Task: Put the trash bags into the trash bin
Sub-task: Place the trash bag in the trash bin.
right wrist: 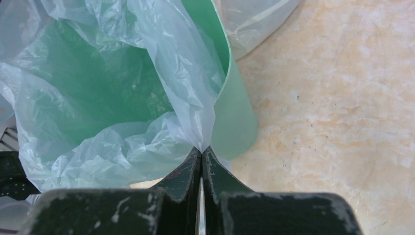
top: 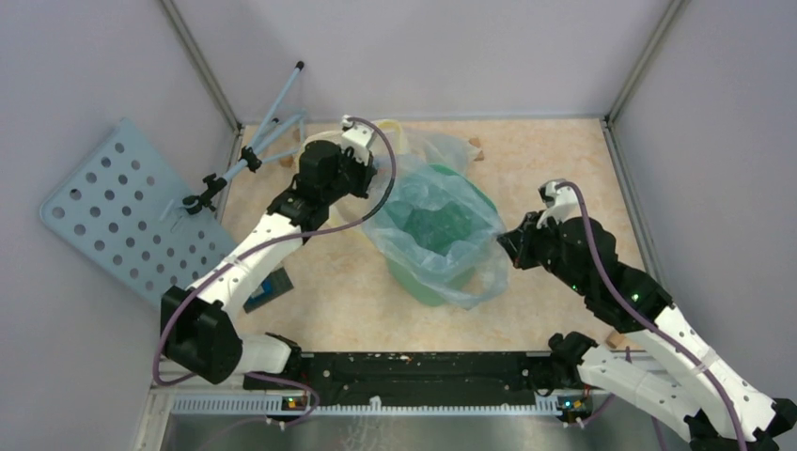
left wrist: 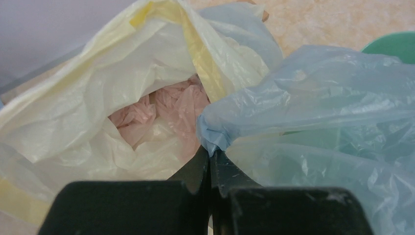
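Note:
The pale-blue see-through trash bag (top: 442, 235) lies spread over the mint-green trash bin (top: 428, 280) at the table's middle, the bin showing through it. My left gripper (top: 368, 177) is shut on the bag's far-left edge; the wrist view shows the blue rim (left wrist: 215, 134) pinched between the tips of the gripper (left wrist: 211, 152). My right gripper (top: 505, 242) is shut on the bag's right edge; its wrist view shows the gripper (right wrist: 201, 151) holding the film (right wrist: 191, 98) just beside the bin's rim (right wrist: 235, 117).
A whitish bag with a yellow rim (left wrist: 98, 98) stands behind the bin at the back, pink film inside it. A pale-blue perforated board (top: 127, 211) leans at the left with a thin stand (top: 263, 132). A small dark object (top: 268, 291) lies near the left arm.

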Controlling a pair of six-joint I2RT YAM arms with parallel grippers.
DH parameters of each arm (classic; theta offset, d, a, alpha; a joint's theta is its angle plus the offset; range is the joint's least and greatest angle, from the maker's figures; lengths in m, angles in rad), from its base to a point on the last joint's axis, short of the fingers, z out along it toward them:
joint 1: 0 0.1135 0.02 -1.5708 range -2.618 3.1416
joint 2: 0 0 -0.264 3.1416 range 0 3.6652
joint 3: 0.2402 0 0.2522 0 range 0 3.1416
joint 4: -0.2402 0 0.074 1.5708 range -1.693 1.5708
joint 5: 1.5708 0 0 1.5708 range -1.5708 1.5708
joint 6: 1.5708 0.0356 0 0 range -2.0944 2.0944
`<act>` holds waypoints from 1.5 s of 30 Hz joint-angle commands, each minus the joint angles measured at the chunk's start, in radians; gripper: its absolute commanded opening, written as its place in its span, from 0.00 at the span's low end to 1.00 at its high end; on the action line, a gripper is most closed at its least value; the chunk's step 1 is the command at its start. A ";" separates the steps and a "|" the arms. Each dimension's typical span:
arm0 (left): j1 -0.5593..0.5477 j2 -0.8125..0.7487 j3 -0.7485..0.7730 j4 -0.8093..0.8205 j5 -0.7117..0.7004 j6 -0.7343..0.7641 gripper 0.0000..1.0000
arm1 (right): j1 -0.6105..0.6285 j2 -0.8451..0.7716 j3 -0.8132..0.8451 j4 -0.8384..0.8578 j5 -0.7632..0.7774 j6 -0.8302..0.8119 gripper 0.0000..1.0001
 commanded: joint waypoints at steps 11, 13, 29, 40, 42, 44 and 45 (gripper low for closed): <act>0.050 -0.070 -0.272 0.312 0.002 -0.178 0.00 | 0.004 0.023 0.019 0.068 0.083 -0.024 0.00; 0.052 -0.073 -0.318 0.384 0.014 -0.194 0.00 | 0.004 0.024 0.022 0.079 0.109 -0.034 0.00; 0.060 -0.064 -0.373 0.568 0.040 -0.210 0.00 | -0.014 0.156 0.169 0.090 0.226 -0.146 0.02; 0.072 -0.052 -0.384 0.513 0.021 -0.221 0.00 | -0.192 0.231 0.159 0.038 0.015 -0.101 0.08; 0.075 -0.036 -0.382 0.497 0.029 -0.235 0.00 | -0.215 0.235 0.146 0.036 -0.023 -0.096 0.07; 0.077 -0.034 -0.397 0.503 0.033 -0.246 0.00 | -0.219 0.235 0.130 0.034 -0.051 -0.091 0.07; 0.079 -0.036 -0.411 0.514 0.033 -0.249 0.00 | -0.220 0.233 0.118 0.031 -0.060 -0.088 0.07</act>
